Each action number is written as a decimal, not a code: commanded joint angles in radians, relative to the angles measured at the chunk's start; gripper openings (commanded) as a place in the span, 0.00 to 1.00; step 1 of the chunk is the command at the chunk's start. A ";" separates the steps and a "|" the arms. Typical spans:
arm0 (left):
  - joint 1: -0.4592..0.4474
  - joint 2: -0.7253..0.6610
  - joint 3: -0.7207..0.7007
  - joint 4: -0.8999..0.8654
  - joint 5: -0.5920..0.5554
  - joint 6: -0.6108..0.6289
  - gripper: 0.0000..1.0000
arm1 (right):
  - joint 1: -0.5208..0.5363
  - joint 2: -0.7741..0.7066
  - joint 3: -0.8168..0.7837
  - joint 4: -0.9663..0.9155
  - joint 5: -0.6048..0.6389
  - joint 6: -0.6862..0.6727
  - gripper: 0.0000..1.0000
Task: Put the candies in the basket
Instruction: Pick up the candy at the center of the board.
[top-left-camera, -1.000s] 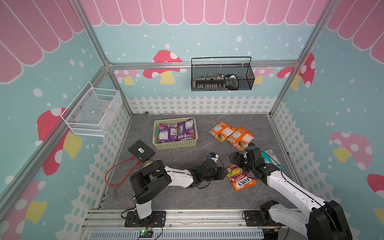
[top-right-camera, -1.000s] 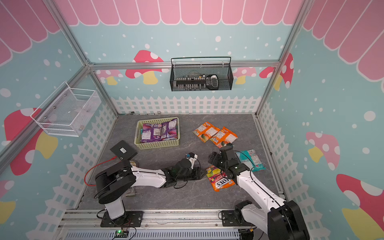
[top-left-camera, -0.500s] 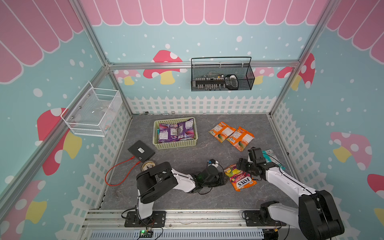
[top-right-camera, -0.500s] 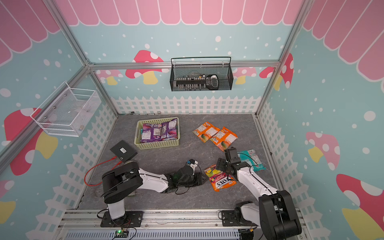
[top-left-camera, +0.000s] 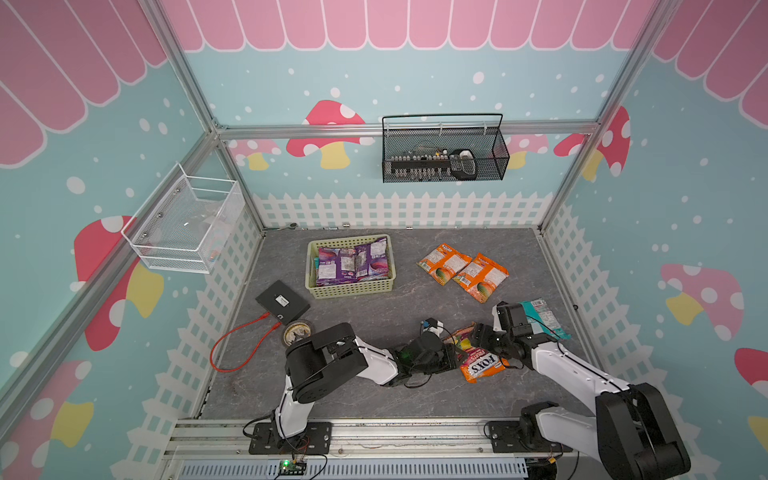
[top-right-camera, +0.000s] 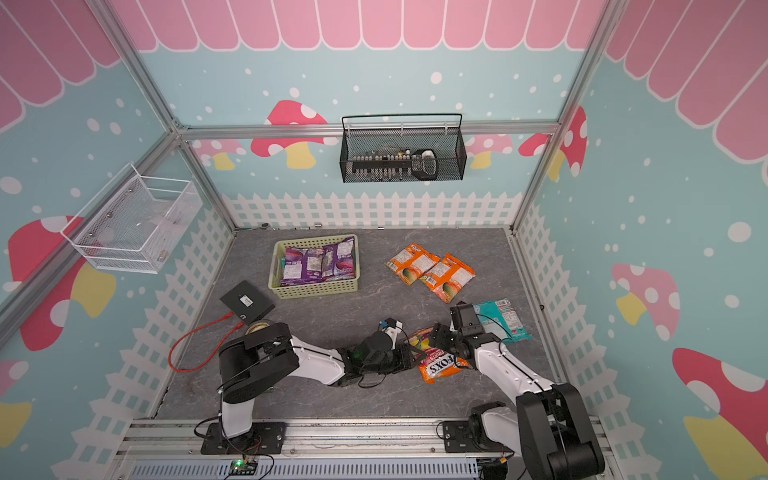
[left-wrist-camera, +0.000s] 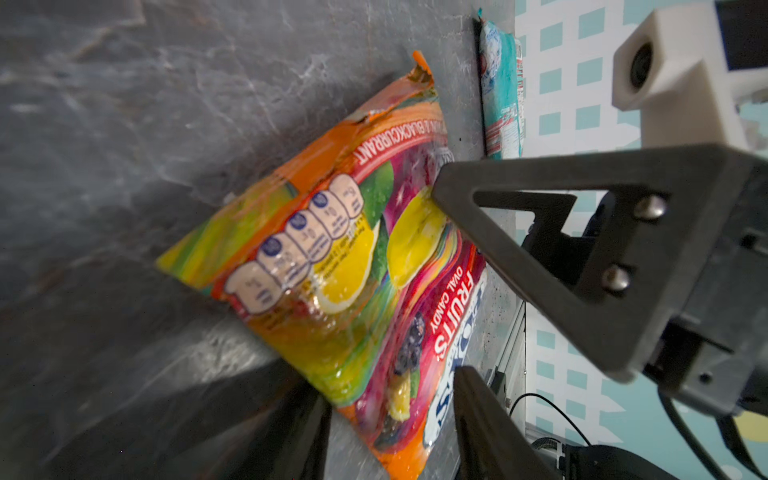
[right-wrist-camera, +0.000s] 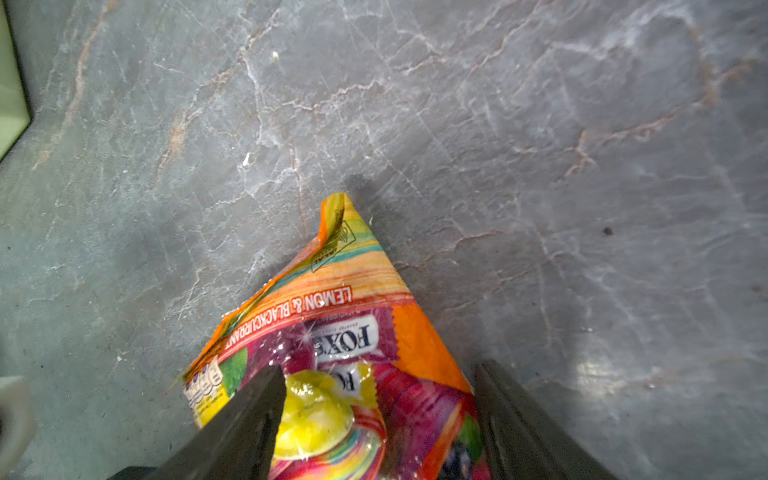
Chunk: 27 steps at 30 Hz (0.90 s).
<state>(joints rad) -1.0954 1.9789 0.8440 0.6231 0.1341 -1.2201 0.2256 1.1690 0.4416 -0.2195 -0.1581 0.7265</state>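
Observation:
The orange-red "FOX'S Fruits" candy bag (top-left-camera: 482, 363) (top-right-camera: 440, 365) lies flat at the front right of the table. My left gripper (left-wrist-camera: 390, 436) is open, with one corner of the bag (left-wrist-camera: 353, 257) between its fingers and a gap on each side. My right gripper (right-wrist-camera: 378, 424) is open astride the far end of the same bag (right-wrist-camera: 345, 332), one finger over the print and the other beside its edge. Two orange bags (top-left-camera: 444, 262) (top-left-camera: 480, 276) and a teal bag (top-left-camera: 542, 316) lie loose. The yellow-green basket (top-left-camera: 351, 289) holds purple bags (top-left-camera: 353, 262).
A black box (top-left-camera: 282, 301) with a red cable (top-left-camera: 237, 345) and a tape roll (top-left-camera: 297, 332) sit at the left front. A black wire basket (top-left-camera: 444, 153) hangs on the back wall and a white wire basket (top-left-camera: 187, 224) on the left wall.
My right gripper has come down and forward onto the Fruits bag, its jaws narrowing a little. The left gripper has slid right up to the bag's near corner.

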 joint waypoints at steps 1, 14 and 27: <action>0.012 0.014 -0.011 0.042 -0.016 -0.006 0.51 | 0.001 -0.006 -0.035 -0.024 -0.076 0.015 0.76; 0.035 -0.015 -0.051 0.159 -0.030 0.028 0.20 | 0.000 -0.040 -0.101 0.012 -0.108 0.024 0.74; 0.075 -0.146 -0.031 -0.080 -0.001 0.138 0.00 | 0.001 -0.117 0.014 0.042 0.097 -0.036 0.81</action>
<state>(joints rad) -1.0351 1.8824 0.7925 0.6163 0.1097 -1.1442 0.2234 1.0805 0.3878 -0.1658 -0.1444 0.7223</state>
